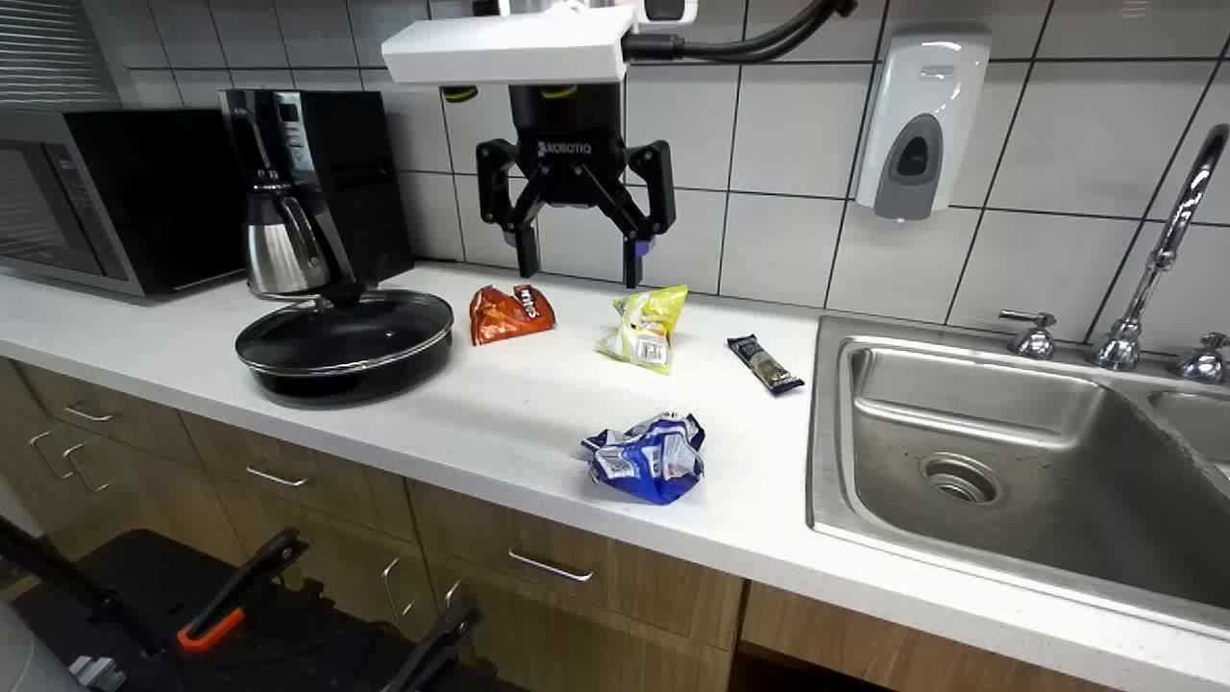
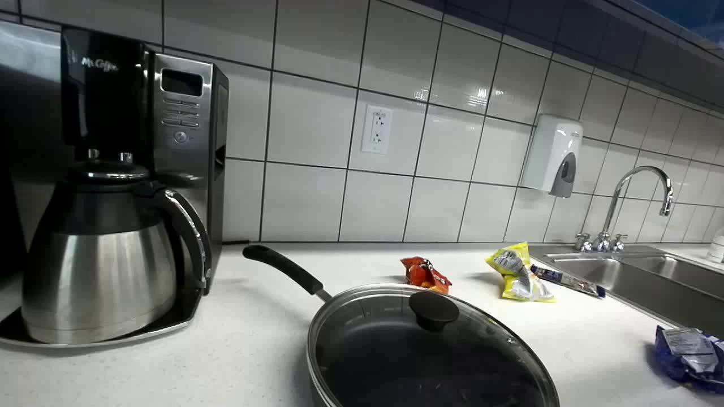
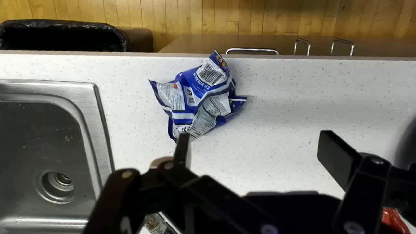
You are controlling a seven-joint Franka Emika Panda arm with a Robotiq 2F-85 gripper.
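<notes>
Currently hovering with fingers (image 1: 528, 254) spread, empty; for blue bag (image 3: 203, 97), best to centre before lowering, then squeeze lightly.

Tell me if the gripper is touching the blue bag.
Apart: in an exterior view, white counter shows between the open gripper and the blue bag.

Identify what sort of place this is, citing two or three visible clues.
Most likely a kitchen, perhaps a shared one: there is a coffee maker, a lidded frying pan and a metal sink.
</notes>
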